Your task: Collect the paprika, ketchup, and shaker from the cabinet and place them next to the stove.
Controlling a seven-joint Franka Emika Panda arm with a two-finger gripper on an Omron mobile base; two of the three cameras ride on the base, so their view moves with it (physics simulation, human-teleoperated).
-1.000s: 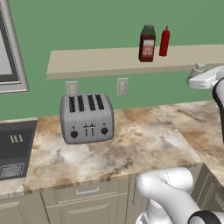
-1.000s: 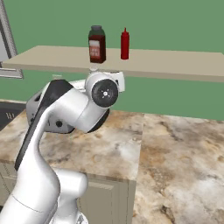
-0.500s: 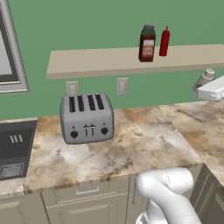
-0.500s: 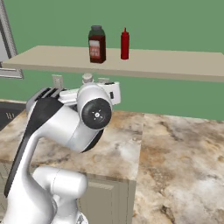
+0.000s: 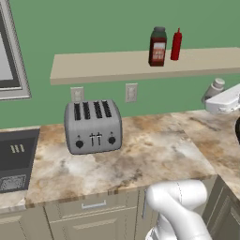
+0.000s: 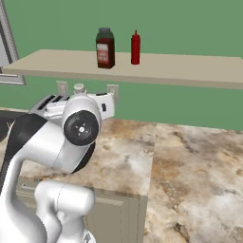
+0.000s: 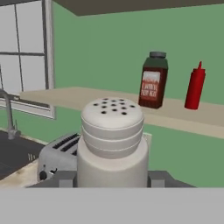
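Observation:
The shaker (image 7: 112,140), a pale cylinder with a holed domed top, is held tilted in my gripper (image 7: 112,180), which is shut on it below shelf height. It peeks above my white hand at the right edge of the left base view, shaker (image 5: 215,87), and above my arm in the right base view, shaker (image 6: 79,88). The dark paprika jar (image 5: 158,47) (image 6: 105,48) (image 7: 153,81) and the slim red ketchup bottle (image 5: 176,45) (image 6: 135,48) (image 7: 194,87) stand side by side on the tan shelf (image 5: 103,68) (image 6: 190,69). The stove is out of view.
A grey four-slot toaster (image 5: 93,125) (image 7: 57,155) sits on the marble counter (image 5: 154,150) under the shelf. A dark sink (image 5: 14,159) with a faucet (image 7: 8,116) lies to the left, below a window (image 7: 26,57). Two wall outlets (image 5: 131,92) are behind the toaster.
My arm has swung and lowered, carrying the shaker down and away from the shelf edge. The paprika and ketchup have not moved.

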